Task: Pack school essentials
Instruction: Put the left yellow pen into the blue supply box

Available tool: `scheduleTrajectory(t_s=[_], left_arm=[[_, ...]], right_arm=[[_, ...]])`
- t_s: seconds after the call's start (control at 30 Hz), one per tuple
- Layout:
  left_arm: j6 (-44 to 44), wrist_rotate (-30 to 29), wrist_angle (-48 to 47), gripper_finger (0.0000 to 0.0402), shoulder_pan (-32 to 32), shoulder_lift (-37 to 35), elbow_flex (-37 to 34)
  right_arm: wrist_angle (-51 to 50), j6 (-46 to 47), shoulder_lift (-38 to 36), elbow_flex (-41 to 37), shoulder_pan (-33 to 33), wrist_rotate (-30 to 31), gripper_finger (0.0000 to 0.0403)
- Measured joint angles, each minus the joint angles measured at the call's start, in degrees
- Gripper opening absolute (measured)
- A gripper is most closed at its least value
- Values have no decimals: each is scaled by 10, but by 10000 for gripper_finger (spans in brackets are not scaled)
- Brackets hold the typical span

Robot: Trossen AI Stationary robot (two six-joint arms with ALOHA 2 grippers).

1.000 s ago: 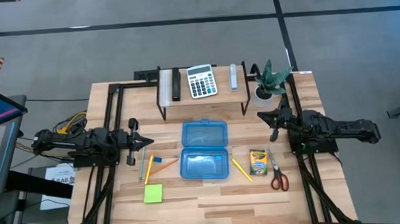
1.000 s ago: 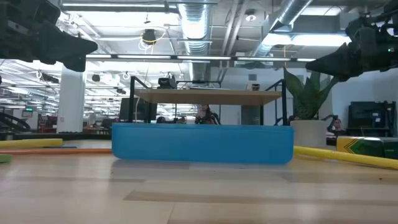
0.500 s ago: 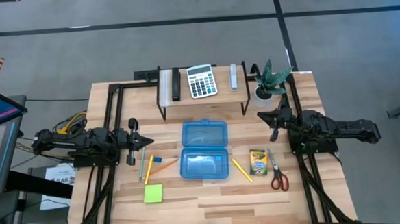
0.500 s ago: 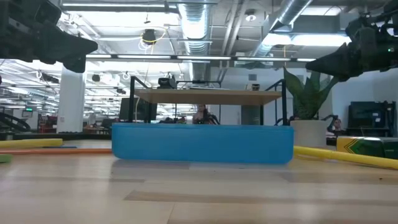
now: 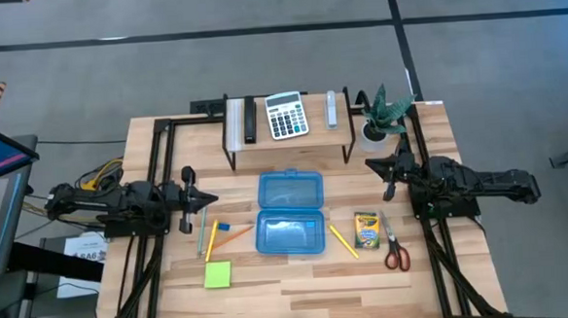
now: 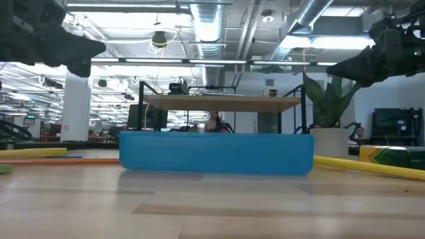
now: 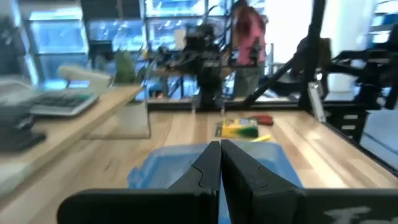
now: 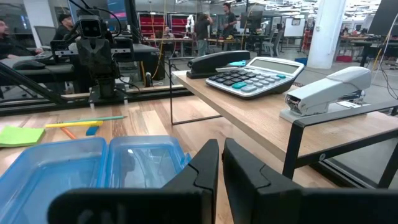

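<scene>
An open blue plastic case (image 5: 290, 215) lies at the table's middle, both halves flat. To its left lie yellow, green and orange pencils (image 5: 210, 238), a blue eraser (image 5: 223, 225) and a lime sticky-note pad (image 5: 218, 274). To its right lie a yellow pencil (image 5: 343, 241), a crayon box (image 5: 367, 229) and red-handled scissors (image 5: 396, 247). My left gripper (image 5: 211, 199) hovers level at the left edge, shut and empty, pointing across the case (image 7: 211, 165). My right gripper (image 5: 370, 163) hovers level at the right edge, its fingers together with a thin slit (image 8: 221, 146), empty.
A low black-framed shelf (image 5: 287, 130) at the far side carries a calculator (image 5: 286, 114), a stapler (image 5: 332, 108) and a dark tool (image 5: 249, 120). A small potted plant (image 5: 384, 113) stands at the far right, close to my right gripper. Bare wood lies along the near edge.
</scene>
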Motion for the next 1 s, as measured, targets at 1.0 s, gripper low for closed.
scheduleTrajectory(t_s=[1.0], left_arm=[[-358, -98, -246, 0, -4, 179, 119]], right_arm=[[0, 0, 0, 0, 0, 0, 49]])
